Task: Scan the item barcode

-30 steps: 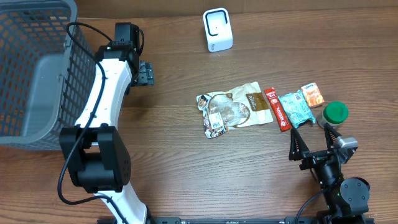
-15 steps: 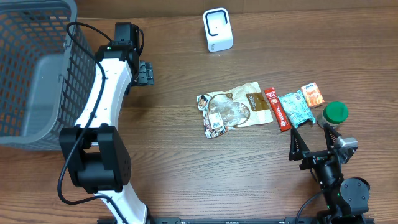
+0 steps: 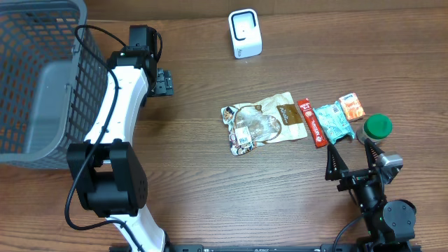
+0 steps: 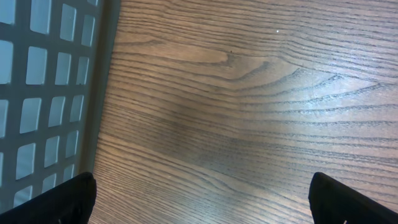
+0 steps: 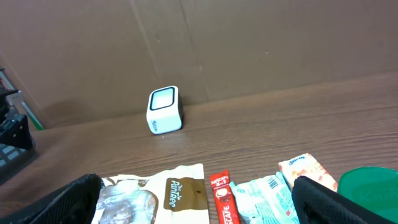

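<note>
Though both released, left claw [image 3: 165, 82] beside grey mesh basket [image 3: 28, 42], right claw [image 3: 350, 150] near snack packets [image 3: 266, 122].

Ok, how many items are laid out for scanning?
5, in a row right of centre: brown snack pouch, red Nescafe stick, teal packet, orange packet, then a green-lidded container at the far right. None look stacked, though something thin could hide under the pouch.
</note>
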Available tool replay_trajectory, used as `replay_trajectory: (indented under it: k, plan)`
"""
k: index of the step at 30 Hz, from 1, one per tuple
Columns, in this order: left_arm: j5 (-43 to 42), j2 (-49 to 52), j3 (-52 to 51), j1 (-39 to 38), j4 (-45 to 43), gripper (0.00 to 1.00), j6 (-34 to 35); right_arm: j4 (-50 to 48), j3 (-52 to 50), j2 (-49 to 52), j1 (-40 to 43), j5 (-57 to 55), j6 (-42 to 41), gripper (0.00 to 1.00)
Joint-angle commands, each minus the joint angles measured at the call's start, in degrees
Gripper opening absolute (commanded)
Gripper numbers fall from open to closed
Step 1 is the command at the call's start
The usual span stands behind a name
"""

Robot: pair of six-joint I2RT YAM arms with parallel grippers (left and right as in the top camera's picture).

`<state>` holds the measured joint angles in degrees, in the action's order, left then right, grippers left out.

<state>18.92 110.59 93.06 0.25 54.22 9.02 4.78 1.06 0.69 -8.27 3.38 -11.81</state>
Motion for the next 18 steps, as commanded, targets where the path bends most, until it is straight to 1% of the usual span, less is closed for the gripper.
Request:
replay_trajectory:
  k: [1, 5, 9, 15, 18]
  plan:
    - [0.5, -1.1, 0.9, -0.2, -0.1, 1.00, 0.8, -0.2, -0.6, -0.4, 0.3, -0.8, -0.2, 1.00]
    - [0.5, -2.3, 0.9, -0.3, -0.1, 1.00, 0.8, -0.1, -0.6, -0.4, 0.3, -0.8, -0.2, 1.00]
    - [0.5, -7.7, 0.9, -1.6, -0.1, 1.00, 0.8, -0.1, -0.6, -0.4, 0.3, -0.8, -0.2, 1.00]
    - [0.5, -23.3, 0.9, -4.9, -0.1, 1.00, 0.8, -0.1, -0.6, -0.4, 0.3, -0.8, -0.2, 1.00]
    - [0.5, -32.0, 0.9, -5.2, -0.1, 1.00, 0.8, -0.1, -0.6, -0.4, 0.3, -0.8, -0.2, 1.00]
